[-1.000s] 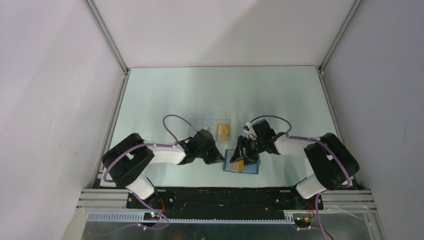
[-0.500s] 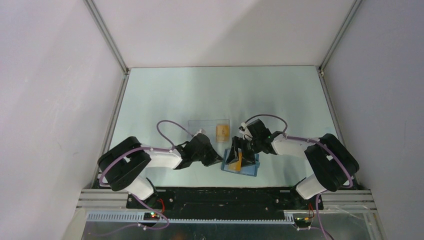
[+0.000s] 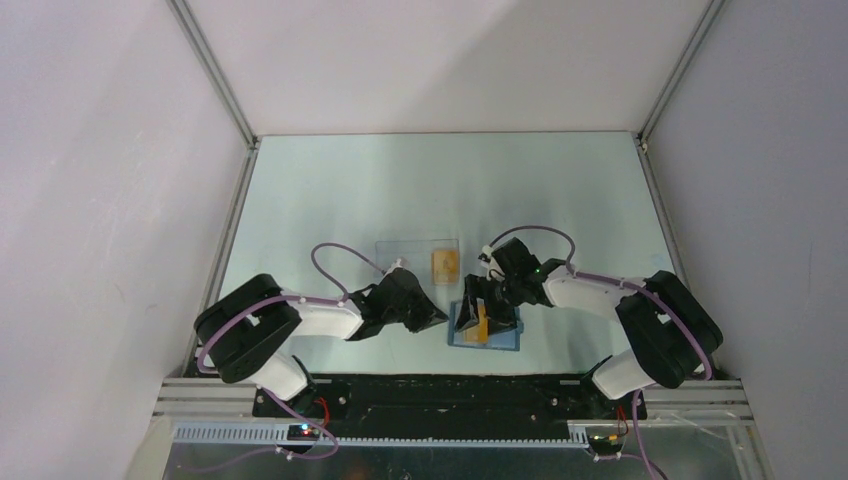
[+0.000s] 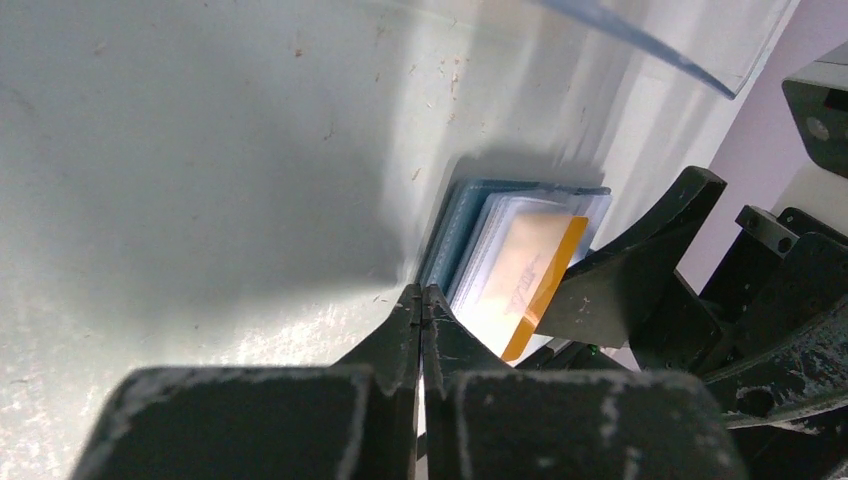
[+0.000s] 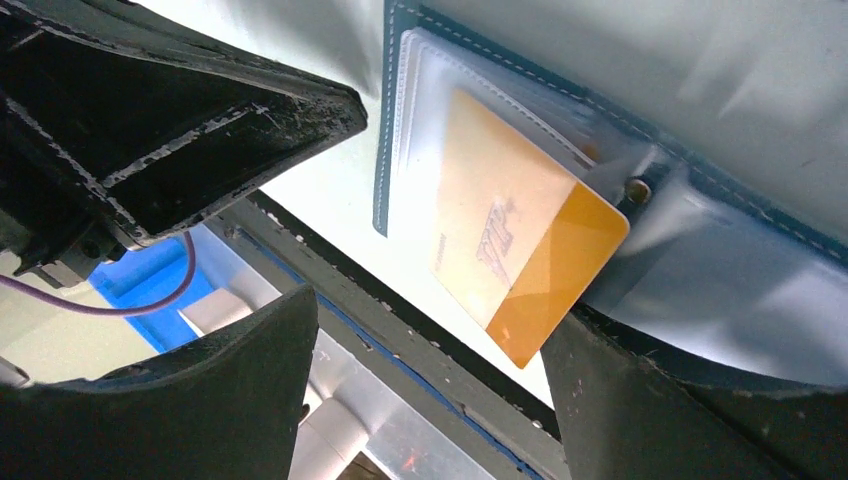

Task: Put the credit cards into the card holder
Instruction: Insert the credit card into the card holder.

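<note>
The blue card holder (image 3: 505, 336) lies open near the table's front edge. An orange credit card (image 3: 481, 322) lies on it, partly slid into a clear sleeve, one orange end sticking out (image 5: 510, 240). My right gripper (image 3: 486, 308) hovers open over the holder, one finger either side of the card's end (image 5: 430, 320). My left gripper (image 3: 436, 318) is shut and empty, its tip at the holder's left edge (image 4: 421, 295). The left wrist view shows the holder (image 4: 455, 215) and card (image 4: 525, 270) just beyond. A second card (image 3: 445, 262) lies further back.
A clear plastic sheet (image 3: 410, 252) lies flat behind the grippers, under the second card; its edge shows in the left wrist view (image 4: 720, 40). The table's front rail (image 3: 450, 385) runs close in front of the holder. White walls enclose the table.
The left gripper stayed about where it was. The right gripper shifted over the holder, the holder turned slightly and now lies squarer, with the orange card deeper in it.
</note>
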Available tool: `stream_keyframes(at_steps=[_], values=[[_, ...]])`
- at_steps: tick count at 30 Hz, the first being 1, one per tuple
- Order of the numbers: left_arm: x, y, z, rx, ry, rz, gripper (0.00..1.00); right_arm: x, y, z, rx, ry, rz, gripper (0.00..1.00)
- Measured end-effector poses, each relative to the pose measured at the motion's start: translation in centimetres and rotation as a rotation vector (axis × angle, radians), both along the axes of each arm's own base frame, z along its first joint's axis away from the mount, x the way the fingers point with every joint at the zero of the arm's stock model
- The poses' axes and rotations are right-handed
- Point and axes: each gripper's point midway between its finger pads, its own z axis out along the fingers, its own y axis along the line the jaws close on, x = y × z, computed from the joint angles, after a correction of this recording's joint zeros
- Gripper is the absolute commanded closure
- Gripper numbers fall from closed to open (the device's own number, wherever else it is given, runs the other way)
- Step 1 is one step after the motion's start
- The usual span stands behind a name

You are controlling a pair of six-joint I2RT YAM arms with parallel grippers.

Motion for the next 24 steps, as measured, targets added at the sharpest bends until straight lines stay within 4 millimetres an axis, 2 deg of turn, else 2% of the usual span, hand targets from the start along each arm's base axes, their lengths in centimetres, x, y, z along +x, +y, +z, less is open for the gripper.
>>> stream_keyframes(at_steps=[11,18,24], values=[[0.4,-0.3,-0.3,-0.004,-0.013,0.005,1.0,-0.7,-1.1,-0.1,-0.072,0.033,0.021,0.17],[0.8,-1.0,-0.5,-0.007,-0.014,-0.01,1.0,-0.5,-1.7,-0.4,-0.119,0.023,0.03,0.4],[0.8,-1.4,-0.5,-0.015,-0.014,-0.019,1.0,-0.5,-1.8,-1.3,-0.138,0.04,0.045,0.54]])
